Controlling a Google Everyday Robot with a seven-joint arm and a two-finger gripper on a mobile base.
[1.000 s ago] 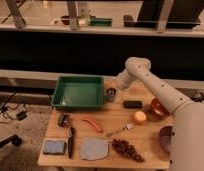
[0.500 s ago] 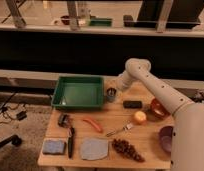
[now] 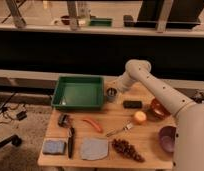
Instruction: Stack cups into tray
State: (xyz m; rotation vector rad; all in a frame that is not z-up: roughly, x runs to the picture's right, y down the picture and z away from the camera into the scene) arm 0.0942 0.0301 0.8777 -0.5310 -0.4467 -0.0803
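The gripper (image 3: 113, 90) sits at the steel cup (image 3: 111, 94), just off the tray's (image 3: 78, 93) right edge; whether it pinches, I cannot tell. The tray floor lies bare.

A light wooden counter (image 3: 107, 131) stands on a grey floor (image 3: 25, 127). Black cables (image 3: 9, 107) lie on the floor beside its left edge. Behind its far edge runs a dark wall (image 3: 55, 52) with a pale ledge (image 3: 25, 76), and glass panels (image 3: 42, 12) above. The gripper (image 3: 113, 92) hangs over the counter.
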